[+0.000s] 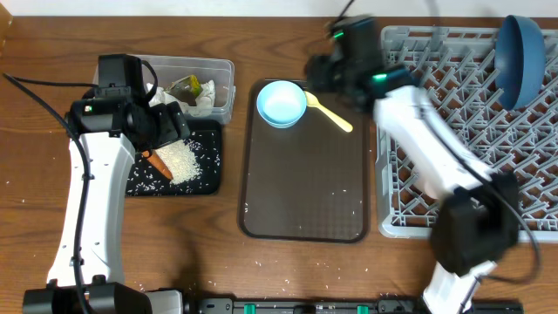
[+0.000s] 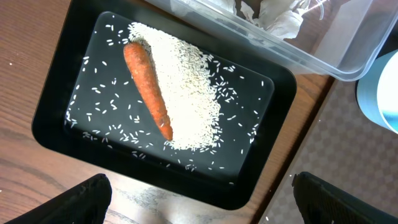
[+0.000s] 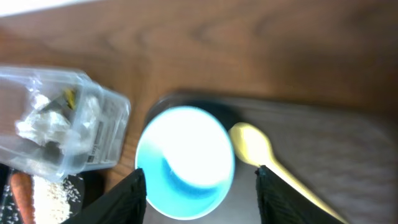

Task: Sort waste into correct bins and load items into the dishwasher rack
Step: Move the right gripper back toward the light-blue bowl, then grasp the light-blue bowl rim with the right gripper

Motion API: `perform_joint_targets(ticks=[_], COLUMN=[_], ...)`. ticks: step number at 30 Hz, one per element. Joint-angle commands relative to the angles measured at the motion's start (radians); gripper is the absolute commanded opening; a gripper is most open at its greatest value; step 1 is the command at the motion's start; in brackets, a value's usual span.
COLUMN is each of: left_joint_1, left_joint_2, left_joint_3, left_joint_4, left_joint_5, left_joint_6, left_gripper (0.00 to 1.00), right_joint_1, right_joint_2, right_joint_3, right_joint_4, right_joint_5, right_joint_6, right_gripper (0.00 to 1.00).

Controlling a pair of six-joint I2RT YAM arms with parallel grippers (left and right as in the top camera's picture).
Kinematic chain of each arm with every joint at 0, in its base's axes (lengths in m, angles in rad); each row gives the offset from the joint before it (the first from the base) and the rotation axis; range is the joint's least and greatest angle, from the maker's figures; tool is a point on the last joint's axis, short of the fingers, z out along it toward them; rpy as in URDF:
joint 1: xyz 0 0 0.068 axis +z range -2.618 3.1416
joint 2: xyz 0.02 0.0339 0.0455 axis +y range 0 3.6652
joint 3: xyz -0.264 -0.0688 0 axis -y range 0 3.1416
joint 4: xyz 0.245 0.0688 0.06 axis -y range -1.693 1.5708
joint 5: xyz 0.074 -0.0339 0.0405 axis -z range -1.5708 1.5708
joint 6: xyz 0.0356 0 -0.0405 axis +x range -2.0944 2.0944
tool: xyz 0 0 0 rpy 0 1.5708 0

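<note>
Both sets of jaws apart; light blue cup [image 3: 185, 158] just left of right gripper [image 3: 200, 182], upper centre; left gripper [image 2: 200, 198] farther, over black tray [image 2: 53, 106].

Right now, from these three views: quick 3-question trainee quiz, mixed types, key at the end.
1. True or false: the carrot lies on the brown tray.
2. Which item sits beside the light blue cup on the brown tray? A. pink cup B. yellow spoon C. white bowl
3. Fill in: the blue plate stands on edge in the ___.

Key: 1 false, it lies in the black tray with the rice; 2 B; 3 dishwasher rack.
</note>
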Motion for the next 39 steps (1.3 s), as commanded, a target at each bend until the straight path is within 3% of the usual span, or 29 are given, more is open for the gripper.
perform_joint_targets(ticks=[1,7,17,20,24,27,30,35,39], left_joint_1=[0.005,0.005,0.005,0.005,0.005,0.005,0.005,0.005,0.005], left_joint_2=[0.008,0.008,0.008,0.008,0.008,0.008,0.008,0.008,0.008], left_joint_3=[0.001,0.001,0.001,0.001,0.001,0.001,0.001,0.001,0.001], left_joint_4=[-0.003,-0.003,-0.003,-0.003,-0.003,-0.003,-0.003,-0.003,-0.003], left_joint_5=[0.002,0.002,0.002,0.002,0.002,0.002,0.002,0.002,0.002], left_joint_6=[0.002,0.002,0.002,0.002,0.002,0.002,0.002,0.002,0.002], left_gripper=[0.96,0.96,0.96,0.96,0.96,0.96,0.96,0.96,0.96], right_joint_1=[0.053,0.077,0.071,0.066,0.054,0.044,0.039,0.056,0.07], right_joint_2=[0.105,0.216,0.223,0.195,0.136,0.123,0.135,0.2,0.253], right_joint_3=[0.0,0.0,0.007,0.04,0.114,0.144,0.14,0.138,0.138], right_joint_4=[0.025,0.022,0.019,-0.003,-0.111,-0.185,-0.221,-0.265,-0.284], right_joint_5=[0.046,0.08,0.099,0.082,0.117,0.171,0.173,0.172,0.177], right_joint_6=[0.151,0.199,0.187,0.137,0.085,0.084,0.085,0.09,0.115], right_gripper=[0.47,0.33,0.28,0.33,0.56,0.59,0.54,0.36,0.31])
